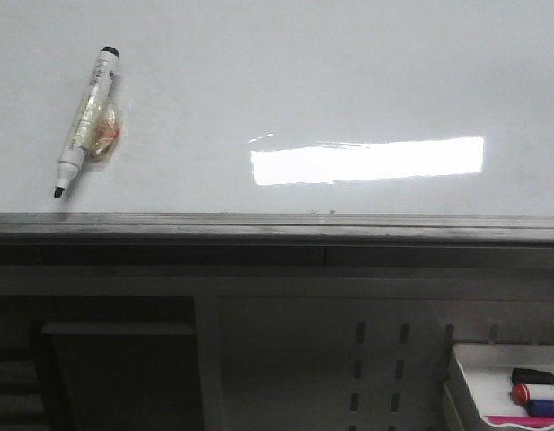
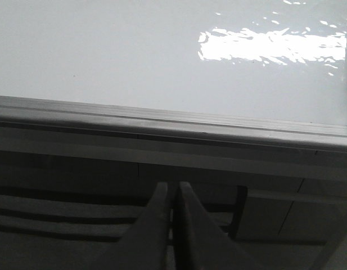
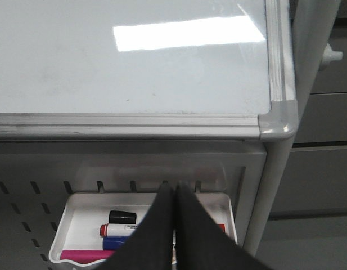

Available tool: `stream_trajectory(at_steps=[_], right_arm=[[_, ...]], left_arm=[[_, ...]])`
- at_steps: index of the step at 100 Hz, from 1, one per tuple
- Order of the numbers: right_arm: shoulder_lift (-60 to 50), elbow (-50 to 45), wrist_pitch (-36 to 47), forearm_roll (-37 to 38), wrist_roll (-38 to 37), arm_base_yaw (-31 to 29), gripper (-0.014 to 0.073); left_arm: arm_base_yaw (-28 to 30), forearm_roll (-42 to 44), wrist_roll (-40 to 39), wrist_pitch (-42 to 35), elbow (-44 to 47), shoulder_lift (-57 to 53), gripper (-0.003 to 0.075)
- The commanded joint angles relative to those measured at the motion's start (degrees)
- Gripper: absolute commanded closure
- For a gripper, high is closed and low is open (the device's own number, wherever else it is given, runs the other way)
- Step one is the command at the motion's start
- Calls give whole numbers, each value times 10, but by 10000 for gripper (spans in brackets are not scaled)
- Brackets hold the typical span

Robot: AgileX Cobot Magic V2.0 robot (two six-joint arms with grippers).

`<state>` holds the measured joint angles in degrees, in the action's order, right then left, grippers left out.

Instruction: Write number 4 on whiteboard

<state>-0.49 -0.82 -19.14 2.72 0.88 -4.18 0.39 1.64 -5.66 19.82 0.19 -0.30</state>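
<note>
Across the front view, the whiteboard (image 1: 259, 81) filled the upper half, blank apart from a bright glare strip; the number 4 was nowhere on it. An uncapped marker (image 1: 83, 121) was stuck to the board's upper left with a yellowish wad of tape, tip pointing down toward the grey ledge (image 1: 277, 226). Neither arm showed in this view. At lower right a small white tray (image 1: 465, 359) held more markers. My judgement was that the first risk lay in pulling the taped marker free: a grip too near the tape could tear it crookedly or drop the pen behind the ledge.

From the left wrist view, the left gripper (image 2: 173, 188) hung below the ledge, its fingers pressed together with nothing between them. It sat well apart from the board surface. It would need to spread before any pickup; reaching in as it was would only knock the marker.

From the right wrist view, the right gripper (image 3: 174, 188) was likewise pinched together and empty, poised above the tray, where a red-capped marker (image 3: 120, 229) and a loose black cap (image 3: 122, 216) lay. The board's rounded corner (image 3: 277, 121) stood close by; a hasty lift could clip it. A capped pen would also leave no mark.
</note>
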Motion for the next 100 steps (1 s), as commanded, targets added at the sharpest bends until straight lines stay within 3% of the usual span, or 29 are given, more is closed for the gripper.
stream_trajectory(at_steps=[1,100], right_arm=[[-10,-12,10,0,2,-4,658],[-10,-12,10,0,2,-4,658]], left_arm=[[-3,-3,-5,-25,20,-14,741],[-3,3,-5,-27,20,-14,741]])
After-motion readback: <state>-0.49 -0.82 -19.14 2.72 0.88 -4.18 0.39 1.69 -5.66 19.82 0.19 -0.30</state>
